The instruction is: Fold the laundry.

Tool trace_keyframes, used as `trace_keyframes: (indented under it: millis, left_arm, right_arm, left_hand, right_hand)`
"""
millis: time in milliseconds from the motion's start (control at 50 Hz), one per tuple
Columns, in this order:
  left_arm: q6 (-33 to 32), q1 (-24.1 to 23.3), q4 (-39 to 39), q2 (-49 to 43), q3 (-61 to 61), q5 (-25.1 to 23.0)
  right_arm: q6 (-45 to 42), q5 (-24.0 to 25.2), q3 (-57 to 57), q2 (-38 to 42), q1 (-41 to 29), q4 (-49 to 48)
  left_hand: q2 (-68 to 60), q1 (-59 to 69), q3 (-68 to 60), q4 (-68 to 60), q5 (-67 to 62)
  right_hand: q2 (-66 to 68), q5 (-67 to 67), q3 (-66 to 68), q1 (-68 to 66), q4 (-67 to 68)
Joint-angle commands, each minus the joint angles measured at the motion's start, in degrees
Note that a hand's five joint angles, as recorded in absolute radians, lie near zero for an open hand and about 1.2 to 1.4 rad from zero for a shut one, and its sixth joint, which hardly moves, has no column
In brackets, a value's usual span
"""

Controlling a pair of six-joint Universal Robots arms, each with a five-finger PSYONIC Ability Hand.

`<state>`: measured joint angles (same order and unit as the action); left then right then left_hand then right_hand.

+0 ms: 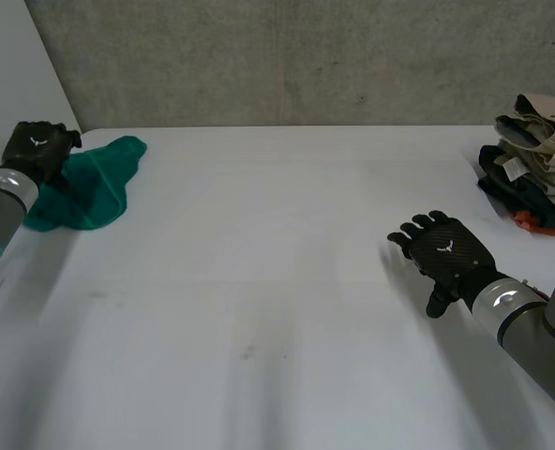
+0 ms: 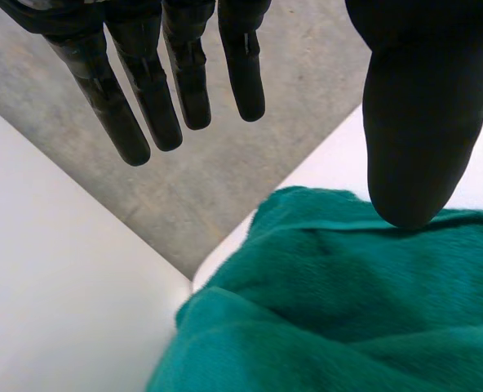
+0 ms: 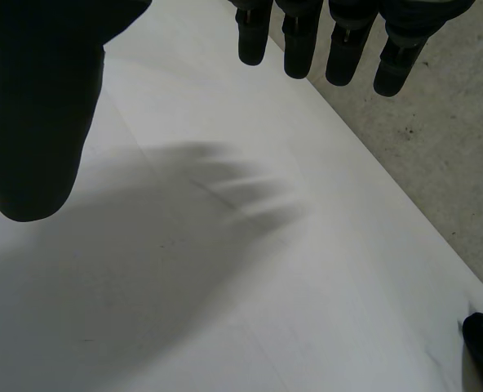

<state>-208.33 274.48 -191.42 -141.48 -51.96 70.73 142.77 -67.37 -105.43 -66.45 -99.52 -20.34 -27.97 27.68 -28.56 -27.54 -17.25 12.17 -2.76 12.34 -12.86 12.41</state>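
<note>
The green cloth [image 1: 97,183] is soft and fuzzy, like a towel. It lies in a crumpled lump with round folds near a corner of the smooth white tabletop [image 1: 277,281]. The left hand [image 1: 36,145] is right at the cloth, at the end by that corner. In the left wrist view its fingers [image 2: 144,98] are straight and spread, away from the thumb, and they hold nothing. The cloth is under the palm and the thumb. The thumb tip is just at the fuzzy top of the cloth, but it is hard to tell if it touches.

The right hand [image 1: 449,251] is well apart from the cloth, above bare tabletop. Its fingers [image 3: 294,41] are straight and side by side, with the thumb wide to 1 side, and it holds nothing. Past this hand, by the tabletop's edge, is a pile of folded clothes [image 1: 538,159] in tan, dark and orange layers.
</note>
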Motion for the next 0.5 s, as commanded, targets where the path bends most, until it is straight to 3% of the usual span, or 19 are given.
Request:
trace_keyframes:
  millis: [20,100,500]
  left_arm:
    - [-1.03,1.76,2.98,-2.31,0.10,-4.63]
    - [-1.99,3.51,3.77,-5.20,1.07,-6.12]
    - [-4.99,3.17,3.51,-10.66,6.87,-5.78]
  right_arm:
    - [-0.03,0.14,-0.04,0.00,0.02,-0.05]
    - [-0.03,0.14,0.05,0.00,0.02,-0.14]
    - [-0.12,0.05,0.49,1.76,-0.06,-0.66]
  left_hand:
    - [-2.77,3.05,-2.18,-3.20,-3.48]
    - [-3.11,3.39,-2.51,-3.53,-3.82]
    - [-7.65,7.93,-7.06,-8.07,-8.36]
  right_hand:
    - [-2.17,2.76,-2.34,2.86,-2.41]
    - [-2.17,2.76,-2.34,2.86,-2.41]
    - [-2.17,2.76,-2.34,2.86,-2.41]
